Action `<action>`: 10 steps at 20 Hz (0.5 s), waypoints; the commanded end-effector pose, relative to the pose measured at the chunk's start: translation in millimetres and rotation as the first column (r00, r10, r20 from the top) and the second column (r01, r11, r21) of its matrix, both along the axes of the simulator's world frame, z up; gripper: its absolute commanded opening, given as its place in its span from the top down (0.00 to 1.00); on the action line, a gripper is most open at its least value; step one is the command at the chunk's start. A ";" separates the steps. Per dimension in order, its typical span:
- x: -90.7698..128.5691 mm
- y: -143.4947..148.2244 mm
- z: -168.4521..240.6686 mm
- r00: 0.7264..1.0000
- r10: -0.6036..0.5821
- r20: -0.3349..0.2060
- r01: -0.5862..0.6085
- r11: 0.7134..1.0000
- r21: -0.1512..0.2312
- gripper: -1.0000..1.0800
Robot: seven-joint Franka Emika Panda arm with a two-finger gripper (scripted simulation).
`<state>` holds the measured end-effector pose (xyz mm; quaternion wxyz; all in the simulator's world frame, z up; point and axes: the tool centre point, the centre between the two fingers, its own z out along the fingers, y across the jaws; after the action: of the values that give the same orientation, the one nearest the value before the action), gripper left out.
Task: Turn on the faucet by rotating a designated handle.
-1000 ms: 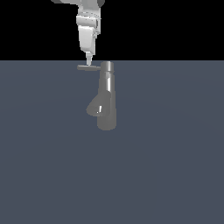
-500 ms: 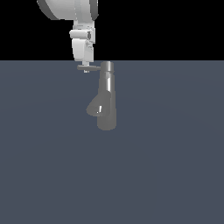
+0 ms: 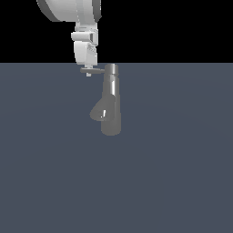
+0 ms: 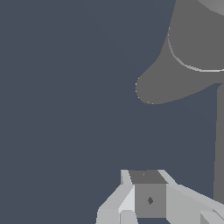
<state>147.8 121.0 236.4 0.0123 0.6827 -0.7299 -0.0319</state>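
The white robot gripper point(image 3: 88, 73) hangs straight down at the outer tip of the thin grey metal handle point(image 3: 93, 70), which juts towards the exterior view's left from the top of the shiny grey upright faucet point(image 3: 110, 102). Its jaws seem closed, though I cannot tell. Since half a second ago it has shifted slightly leftward

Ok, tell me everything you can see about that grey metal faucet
The grey shiny metal faucet is an upright cylinder standing on the flat dark blue-grey surface. A short fat spout angles down toward the exterior view's left. From its top cap a thin straight grey handle rod sticks sideways to that same side. The white robot tool sits at the rod's outer end; contact isn't clear.
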 end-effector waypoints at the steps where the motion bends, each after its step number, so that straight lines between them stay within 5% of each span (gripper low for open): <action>1: -4.3 0.6 2.6 1.000 0.000 0.001 0.000 1.000 0.000 1.00; 10: -22.7 2.5 11.5 1.000 0.000 0.001 0.000 1.000 0.000 1.00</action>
<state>131.1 123.2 248.2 0.0085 0.6828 -0.7300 -0.0289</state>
